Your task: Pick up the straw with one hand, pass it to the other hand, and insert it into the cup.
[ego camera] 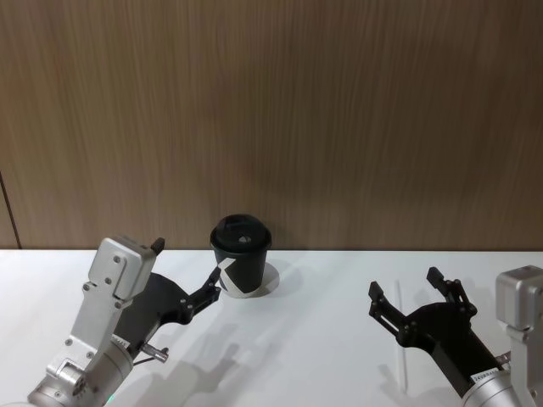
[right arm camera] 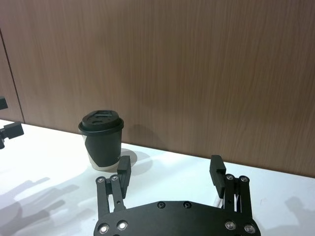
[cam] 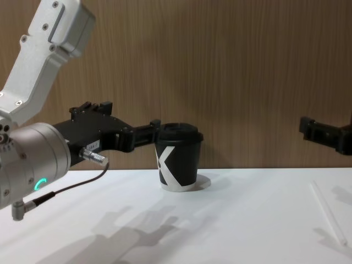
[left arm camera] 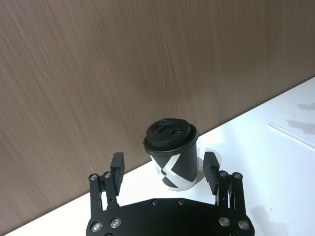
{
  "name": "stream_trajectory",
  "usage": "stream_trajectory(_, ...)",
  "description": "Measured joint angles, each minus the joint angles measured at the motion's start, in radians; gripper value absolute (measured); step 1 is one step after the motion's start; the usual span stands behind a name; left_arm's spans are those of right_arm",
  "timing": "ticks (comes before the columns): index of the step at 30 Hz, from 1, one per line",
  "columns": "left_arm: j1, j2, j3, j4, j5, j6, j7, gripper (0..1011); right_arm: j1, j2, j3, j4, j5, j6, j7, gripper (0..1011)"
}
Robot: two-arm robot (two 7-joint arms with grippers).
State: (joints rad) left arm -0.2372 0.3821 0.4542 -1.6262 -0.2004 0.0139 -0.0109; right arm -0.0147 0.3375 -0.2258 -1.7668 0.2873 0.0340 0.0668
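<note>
The black cup (ego camera: 242,264) with a white X mark and domed lid stands at the back of the white table, also seen from the side (cam: 177,163). My left gripper (ego camera: 185,264) hovers open just left of it, and the cup (left arm camera: 172,158) sits slightly ahead of its spread fingers (left arm camera: 117,168). The thin white straw (ego camera: 401,343) lies flat on the table at the right, running front to back (cam: 329,214). My right gripper (ego camera: 409,292) hangs open above the straw's far end, holding nothing.
A wood-panelled wall (ego camera: 271,110) rises directly behind the table's (ego camera: 322,339) back edge, close behind the cup. Bare white tabletop stretches between the cup and the straw. The left arm's thin dark cable (cam: 71,187) hangs near the table.
</note>
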Motion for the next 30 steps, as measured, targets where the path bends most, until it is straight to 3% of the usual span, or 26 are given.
stream_trajectory(30,0.0,0.0,0.0,0.0,0.0,0.0,0.0,1000,0.0,0.0,0.0,0.0,0.0,0.0,0.0,1001)
